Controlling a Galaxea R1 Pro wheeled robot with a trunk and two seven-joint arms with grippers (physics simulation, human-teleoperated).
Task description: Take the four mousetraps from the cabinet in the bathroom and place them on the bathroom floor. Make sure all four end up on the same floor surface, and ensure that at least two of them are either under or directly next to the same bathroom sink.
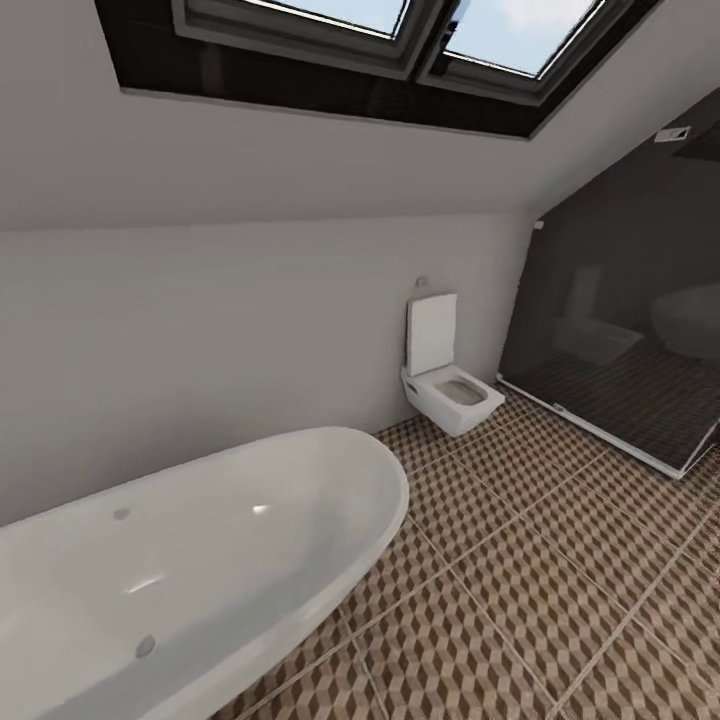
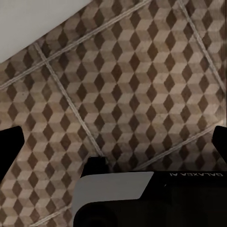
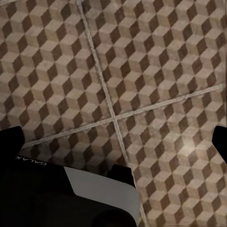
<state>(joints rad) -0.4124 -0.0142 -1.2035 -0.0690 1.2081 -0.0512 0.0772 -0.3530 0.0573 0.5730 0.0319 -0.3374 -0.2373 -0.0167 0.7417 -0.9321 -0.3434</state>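
Transit step, by my reading: head view takes in the oval white bathtub (image 1: 200,560), square white wall-hung toilet (image 1: 450,385) and dark glass shower enclosure (image 1: 630,370); no orange-brown cabinet, mousetraps or sink in sight. Left claw (image 2: 113,142) and right claw (image 3: 113,139) hang spread wide over cube-patterned brown-and-cream floor tiles (image 3: 156,71), nothing between the fingers. Next move calls for turning to find the cabinet
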